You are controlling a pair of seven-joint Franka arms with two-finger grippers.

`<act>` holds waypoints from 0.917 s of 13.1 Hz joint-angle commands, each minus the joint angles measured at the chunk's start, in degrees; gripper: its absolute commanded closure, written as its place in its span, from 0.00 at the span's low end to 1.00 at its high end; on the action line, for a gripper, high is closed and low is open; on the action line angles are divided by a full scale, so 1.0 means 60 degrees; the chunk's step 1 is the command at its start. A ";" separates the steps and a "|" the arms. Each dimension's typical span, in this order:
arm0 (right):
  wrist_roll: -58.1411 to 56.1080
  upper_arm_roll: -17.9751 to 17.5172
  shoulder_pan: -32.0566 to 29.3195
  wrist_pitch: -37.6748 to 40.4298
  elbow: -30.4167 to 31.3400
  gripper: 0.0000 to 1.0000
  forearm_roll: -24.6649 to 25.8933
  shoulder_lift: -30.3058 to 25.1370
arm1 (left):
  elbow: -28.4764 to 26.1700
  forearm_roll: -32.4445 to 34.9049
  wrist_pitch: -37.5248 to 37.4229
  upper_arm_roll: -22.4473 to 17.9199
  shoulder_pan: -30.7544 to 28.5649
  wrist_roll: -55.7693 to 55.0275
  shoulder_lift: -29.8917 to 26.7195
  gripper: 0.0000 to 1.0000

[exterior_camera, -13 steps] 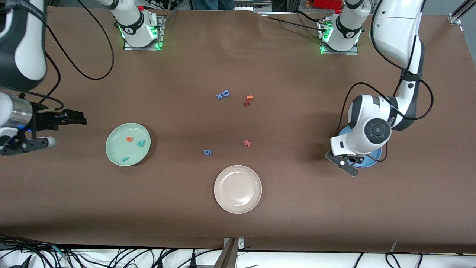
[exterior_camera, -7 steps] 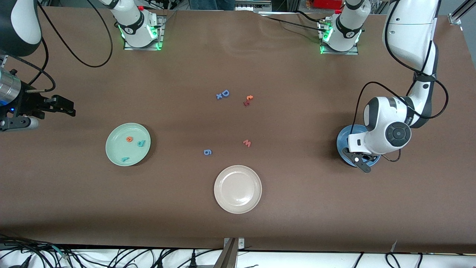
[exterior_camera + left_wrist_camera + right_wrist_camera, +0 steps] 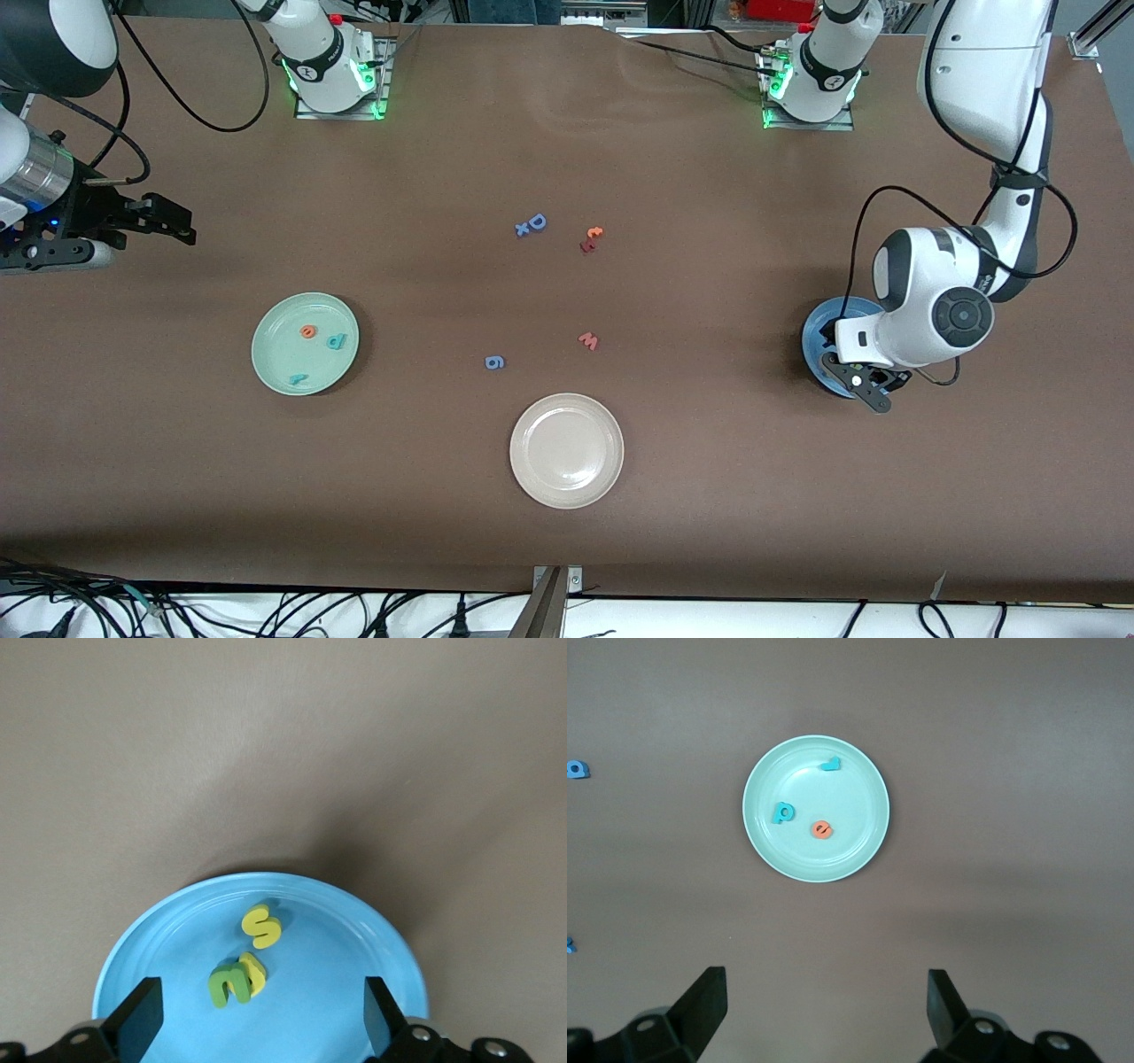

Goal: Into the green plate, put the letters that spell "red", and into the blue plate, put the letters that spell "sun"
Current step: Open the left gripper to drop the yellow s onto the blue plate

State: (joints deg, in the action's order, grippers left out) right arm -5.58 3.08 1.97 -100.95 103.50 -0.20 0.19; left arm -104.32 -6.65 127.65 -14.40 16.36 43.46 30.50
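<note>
**Both letter sets in their plates; both hands spread and empty**

Green plate (image 3: 305,343): round, smooth, pale mint, shallow raised rim. It sits on the counter (image 3: 709,496) toward the right arm's end. In it lie the orange "e" (image 3: 307,332), the teal "d" (image 3: 336,341) and the smaller teal "r" (image 3: 299,379), all flat matte foam and apart from one another.

Blue plate (image 3: 337,957): round, glossy medium blue, same shallow rim, toward the left arm's end. In it lie the yellow "s" (image 3: 261,926), and the light green "u" (image 3: 229,984) overlapping the yellow "n" (image 3: 255,973).

Left hand (image 3: 257,1028): low over the blue plate, fingers spread wide, nothing between them.

Right hand (image 3: 168,223): in the air over bare counter at the right arm's end, fingers spread, empty; this arm waits.

Loose foam letters at mid-counter: blue "D" (image 3: 537,221), orange "t" (image 3: 594,233), red "w" (image 3: 589,340). The beige-white plate (image 3: 566,450) sits nearer the front camera than these.

Counter surface is matte brown and flat. Wide bare stretches lie between the plates and along the counter's edge nearest the front camera.
</note>
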 commanded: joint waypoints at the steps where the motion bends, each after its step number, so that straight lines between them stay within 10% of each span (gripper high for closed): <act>1: 0.0081 -0.0308 -0.0182 -0.0547 0.0284 0.00 0.0107 -0.0221 | 0.0522 -0.0313 -0.1333 -0.0031 -0.0001 0.0183 -0.0921 0.00; 12: -0.0095 -0.0485 -0.0490 0.0230 -0.0066 0.00 -0.0260 -0.0662 | 0.2064 -0.0239 -0.2744 -0.0075 -0.0485 -0.0330 -0.2739 0.00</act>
State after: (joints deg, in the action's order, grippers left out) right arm -5.47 0.89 -0.04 -99.59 103.37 -0.81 -3.35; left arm -93.80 -6.92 113.31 -14.99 14.09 41.91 14.05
